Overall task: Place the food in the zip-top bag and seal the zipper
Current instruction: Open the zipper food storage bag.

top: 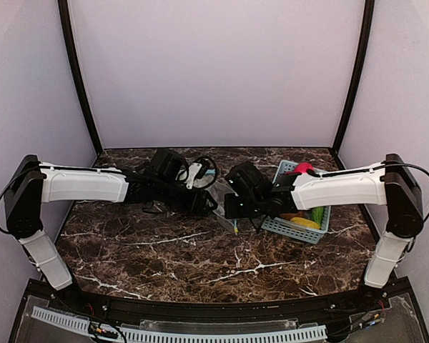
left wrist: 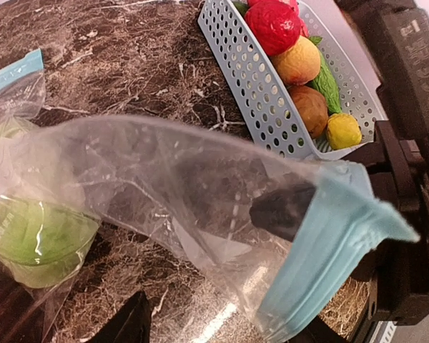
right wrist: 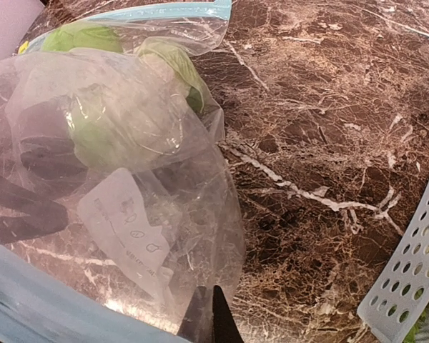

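Two robot arms meet mid-table (top: 164, 257) over a clear zip-top bag (left wrist: 171, 186) lying on dark marble. R gripper (right wrist: 206, 314) is closed, fingertips together, pinching the bag's film near its blue zipper strip (left wrist: 329, 243) and holding that lip up. L gripper (top: 204, 204) has fingers apart and grips nothing, w/ the bag just beside it. In the bag: green pieces (left wrist: 36, 239) of food, at least two, toward the closed end. A light-blue slotted basket (left wrist: 250, 86), near the bag on the R side, holds the other food: red, peach, green, brown and yellow pieces. Step in hand looks like loading; zipper not yet sealed. Next move prob. calls for the L gripper to take the opposite lip, or fetch a basket piece, w/o collapsing the mouth.
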Robot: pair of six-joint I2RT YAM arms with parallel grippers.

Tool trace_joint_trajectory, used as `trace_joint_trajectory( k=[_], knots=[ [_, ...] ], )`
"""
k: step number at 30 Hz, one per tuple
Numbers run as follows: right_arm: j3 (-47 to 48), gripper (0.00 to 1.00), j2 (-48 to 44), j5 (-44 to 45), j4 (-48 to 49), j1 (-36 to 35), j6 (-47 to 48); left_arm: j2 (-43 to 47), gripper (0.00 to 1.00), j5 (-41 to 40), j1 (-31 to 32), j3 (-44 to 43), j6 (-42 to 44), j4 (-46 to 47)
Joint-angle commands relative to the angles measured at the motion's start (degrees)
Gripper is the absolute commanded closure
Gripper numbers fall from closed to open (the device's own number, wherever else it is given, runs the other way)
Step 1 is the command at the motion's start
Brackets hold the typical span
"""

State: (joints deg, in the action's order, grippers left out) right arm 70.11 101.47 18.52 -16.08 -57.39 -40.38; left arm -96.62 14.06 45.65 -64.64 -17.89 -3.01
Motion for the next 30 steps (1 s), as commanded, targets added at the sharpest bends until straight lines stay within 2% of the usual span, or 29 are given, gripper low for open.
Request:
trace_joint_trajectory(
  k=[1,5,9,11,13,14,16,18,20,26,27,28,30],
  knots=[
    [1.60,1.00,-0.62,0.82,0.93,-0.25,-2.90,-1.24,0.37,1.66,0.90,1.29,-1.49,0.41],
    [2.04,1.00,-0.24,0.51,0.87,-0.27,-4.17,-1.52,0.34,2.41,1.27,2.15,-2.75,1.93],
    [1.69,1.00,-0.39,0.35,0.87,-0.01,-5.29,-1.54,0.45,2.78,1.37,2.96,-3.79,2.71],
    [1.14,1.00,-0.68,0.33,0.98,0.35,-5.73,-1.53,0.54,3.37,1.37,3.29,-4.38,3.58],
    [0.41,1.00,-1.09,0.58,0.88,0.89,-5.61,-1.45,0.67,3.43,1.35,3.11,-4.27,3.66],
    [-0.02,1.00,-1.30,0.71,0.79,1.18,-5.59,-1.33,0.76,2.66,1.37,2.59,-3.43,3.47],
    [-1.35,1.00,-1.93,1.01,0.70,1.94,-5.58,-0.97,0.88,0.84,1.37,2.03,-1.73,1.43],
    [-2.77,1.00,-2.48,1.11,0.70,2.86,-5.72,-0.04,0.95,-1.07,1.37,1.75,-0.22,0.24],
    [-4.02,1.00,-3.00,1.48,0.47,3.73,-5.76,0.63,0.99,-2.34,1.37,1.57,0.69,-0.48],
    [-5.95,1.00,-5.14,1.32,0.10,5.26,-3.93,1.69,0.99,-2.71,1.32,0.88,1.49,-1.18],
    [-5.67,0.93,-5.35,-0.24,0.84,5.27,-1.69,1.69,0.99,-2.54,1.30,0.68,1.52,-1.65],
    [-5.11,0.81,-5.51,-1.93,1.09,5.27,0.37,1.52,0.99,-2.13,1.29,0.14,1.56,-1.91],
    [-4.31,0.67,-6.49,-6.01,1.43,5.15,4.10,1.18,0.99,-1.58,1.21,-0.50,1.60,-2.67]
  ],
)
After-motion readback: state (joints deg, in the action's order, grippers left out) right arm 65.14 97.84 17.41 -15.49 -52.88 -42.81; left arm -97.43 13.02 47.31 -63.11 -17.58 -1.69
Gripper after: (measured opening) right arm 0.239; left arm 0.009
